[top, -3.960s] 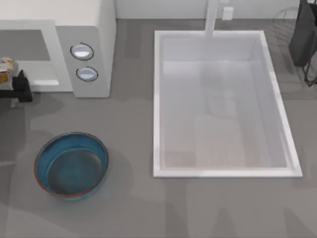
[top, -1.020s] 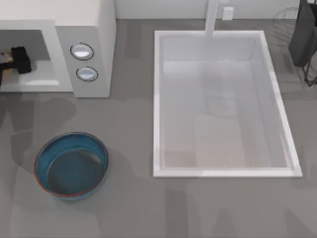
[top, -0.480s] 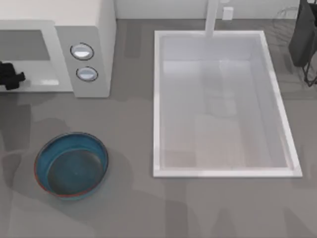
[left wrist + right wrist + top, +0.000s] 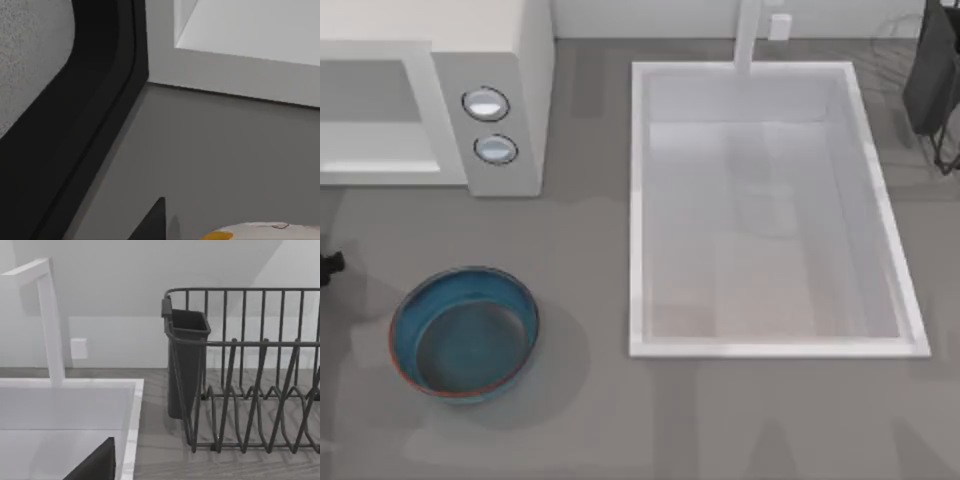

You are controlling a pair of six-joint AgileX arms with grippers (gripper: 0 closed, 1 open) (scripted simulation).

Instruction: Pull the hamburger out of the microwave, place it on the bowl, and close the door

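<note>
Held in left hand (image 4: pixel 328 268): hamburger (image 4: pixel 260 232).

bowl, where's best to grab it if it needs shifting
Grip the bowl by its thin rim, coming straight down from above with one finger inside and one outside the wall. It sits upright and open on the table, and it looks too wide to span whole.

Top view looks straight down on table; both wrist views sit low, near counter; right shares sink (image 4: pixel 770 200) (image 4: pixel 65 410).
</note>
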